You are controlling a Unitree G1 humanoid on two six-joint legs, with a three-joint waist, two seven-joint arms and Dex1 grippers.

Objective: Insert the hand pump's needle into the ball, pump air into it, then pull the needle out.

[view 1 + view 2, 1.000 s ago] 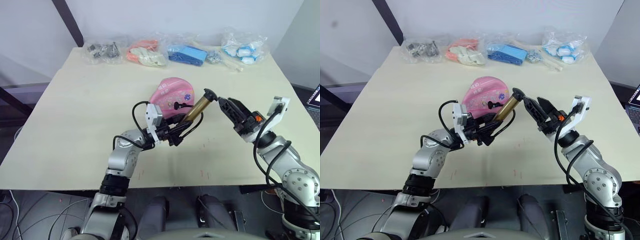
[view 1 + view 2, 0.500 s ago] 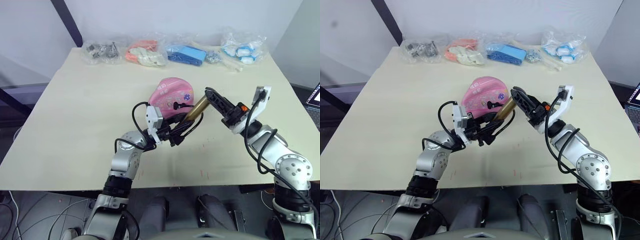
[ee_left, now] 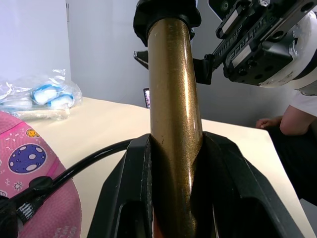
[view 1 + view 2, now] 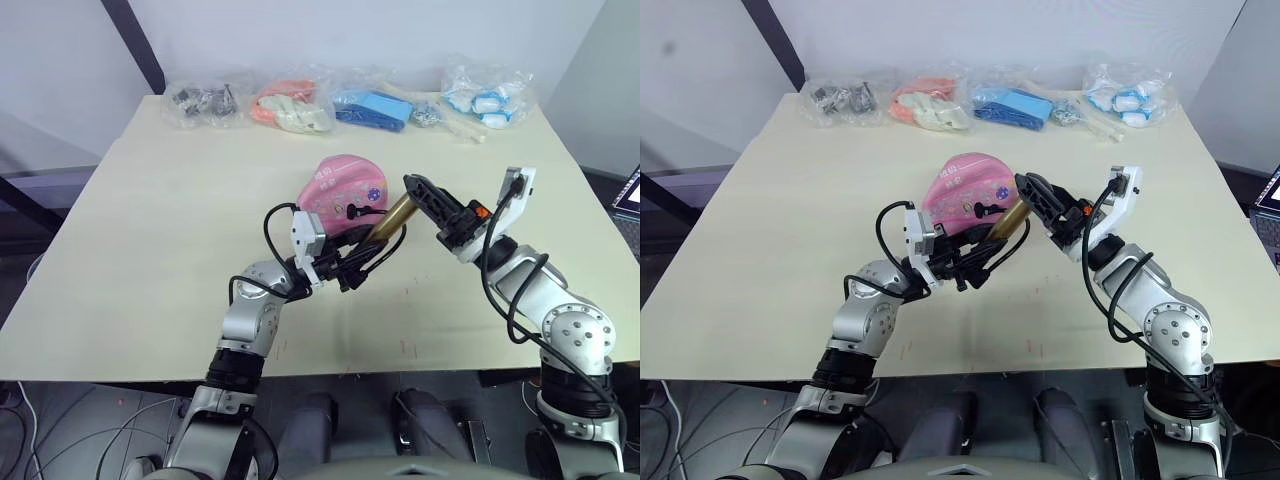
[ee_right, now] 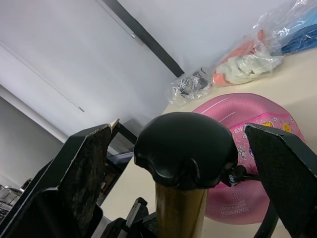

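The pink ball lies slack on the table's middle. The bronze hand pump slants up from my left gripper, which is shut on its lower barrel. Its black hose curves back to a black fitting resting against the ball; the needle's pin is hidden there. My right gripper is at the pump's upper end. It stands open, with its fingers on either side of the black end knob and a gap on both sides.
Several clear bags line the table's far edge: dark parts, orange and white items, blue items, blue-white items. A person's arm rests beyond the table.
My right gripper has swung left to the pump's top and now straddles its black knob. The left gripper, pump and ball have stayed put.
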